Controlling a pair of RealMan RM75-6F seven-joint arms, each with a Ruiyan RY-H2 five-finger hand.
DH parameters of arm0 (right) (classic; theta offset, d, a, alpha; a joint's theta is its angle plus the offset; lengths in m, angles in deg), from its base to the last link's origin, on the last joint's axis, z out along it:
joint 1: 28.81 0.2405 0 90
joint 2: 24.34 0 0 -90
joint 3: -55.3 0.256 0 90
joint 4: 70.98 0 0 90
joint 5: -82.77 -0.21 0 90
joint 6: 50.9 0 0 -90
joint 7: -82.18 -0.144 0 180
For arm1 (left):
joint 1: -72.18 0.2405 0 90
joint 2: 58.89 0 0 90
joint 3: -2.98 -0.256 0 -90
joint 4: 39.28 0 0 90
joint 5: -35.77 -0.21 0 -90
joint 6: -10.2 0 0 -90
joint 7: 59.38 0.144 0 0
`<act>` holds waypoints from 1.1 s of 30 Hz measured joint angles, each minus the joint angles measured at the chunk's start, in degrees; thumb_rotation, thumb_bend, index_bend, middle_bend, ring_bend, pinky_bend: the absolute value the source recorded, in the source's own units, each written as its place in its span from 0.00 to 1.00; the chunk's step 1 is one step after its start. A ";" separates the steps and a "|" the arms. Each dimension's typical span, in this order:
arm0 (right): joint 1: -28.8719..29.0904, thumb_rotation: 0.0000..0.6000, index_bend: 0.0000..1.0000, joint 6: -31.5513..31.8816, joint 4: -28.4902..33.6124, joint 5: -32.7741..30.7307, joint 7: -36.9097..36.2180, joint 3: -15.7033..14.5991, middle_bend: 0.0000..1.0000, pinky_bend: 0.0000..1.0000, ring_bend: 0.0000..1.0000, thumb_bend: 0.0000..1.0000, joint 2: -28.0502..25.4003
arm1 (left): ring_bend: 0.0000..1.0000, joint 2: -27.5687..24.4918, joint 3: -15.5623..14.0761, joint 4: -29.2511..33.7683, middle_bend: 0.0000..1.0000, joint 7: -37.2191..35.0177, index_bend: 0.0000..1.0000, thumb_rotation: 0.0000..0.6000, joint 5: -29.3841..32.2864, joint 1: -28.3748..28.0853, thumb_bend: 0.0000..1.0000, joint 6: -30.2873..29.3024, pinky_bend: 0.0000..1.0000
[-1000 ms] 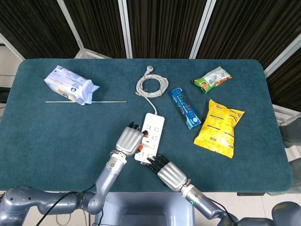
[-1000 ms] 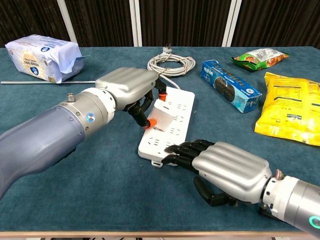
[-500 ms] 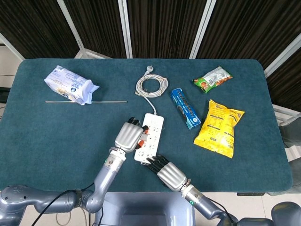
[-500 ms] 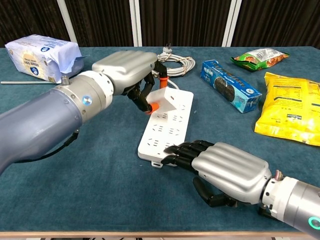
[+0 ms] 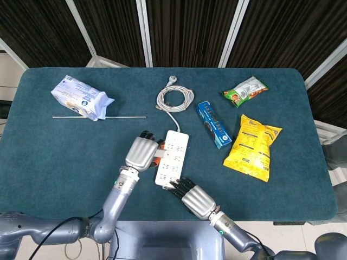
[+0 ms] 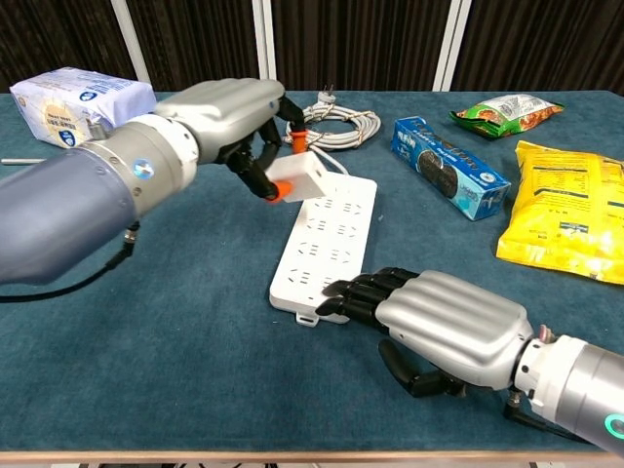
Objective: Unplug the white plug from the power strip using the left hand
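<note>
The white power strip (image 6: pixel 327 234) (image 5: pixel 172 157) lies on the teal table, its cord running back to a coil. My left hand (image 6: pixel 229 122) (image 5: pixel 142 151) pinches the white plug (image 6: pixel 300 176) (image 5: pixel 159 158) between orange-tipped fingers, lifted clear of the strip and to its left. My right hand (image 6: pixel 444 327) (image 5: pixel 191 195) lies flat at the strip's near end, its black fingertips (image 6: pixel 356 292) pressing on the strip's near corner.
A coiled white cable (image 5: pixel 175 98) lies behind the strip. A blue biscuit box (image 5: pixel 213 124), a yellow snack bag (image 5: pixel 252 146) and a green packet (image 5: pixel 245 90) are to the right. A tissue pack (image 5: pixel 81 97) and a thin rod (image 5: pixel 99 117) are at far left.
My left hand has pulled the white plug up out of the strip and carried it left and away. The right hand kept pressing the strip's near end.
</note>
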 measured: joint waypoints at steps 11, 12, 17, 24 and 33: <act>-0.62 1.00 0.07 3.29 2.05 -0.94 2.90 2.72 0.12 0.09 0.11 0.86 -1.22 | 0.31 -3.55 -3.78 -2.85 0.76 -2.96 0.73 1.00 -2.99 3.01 0.37 -0.74 0.23; -0.67 1.00 0.07 3.63 2.38 -1.06 3.21 3.03 0.12 0.09 0.10 0.84 -1.45 | 0.31 -3.71 -3.83 -3.13 0.76 -3.32 0.73 1.00 -3.04 3.16 0.37 -0.72 0.23; -0.83 1.00 0.05 5.66 3.80 -1.55 5.14 5.01 0.12 0.09 0.09 0.82 -2.67 | 0.31 -4.67 -3.97 -4.17 0.76 -4.06 0.72 1.00 -3.73 3.53 0.37 -0.48 0.23; -0.96 1.00 0.05 7.45 4.95 -2.65 6.04 7.23 0.12 0.09 0.09 0.82 -5.01 | 0.31 -5.29 -4.53 -6.19 0.76 -5.07 0.72 1.00 -4.06 4.19 0.37 0.18 0.23; -1.53 1.00 0.05 8.91 5.59 -5.33 4.92 9.46 0.11 0.08 0.09 0.82 -8.77 | 0.31 -4.72 -5.96 -8.36 0.71 -4.65 0.65 1.00 -2.85 5.25 0.35 1.35 0.22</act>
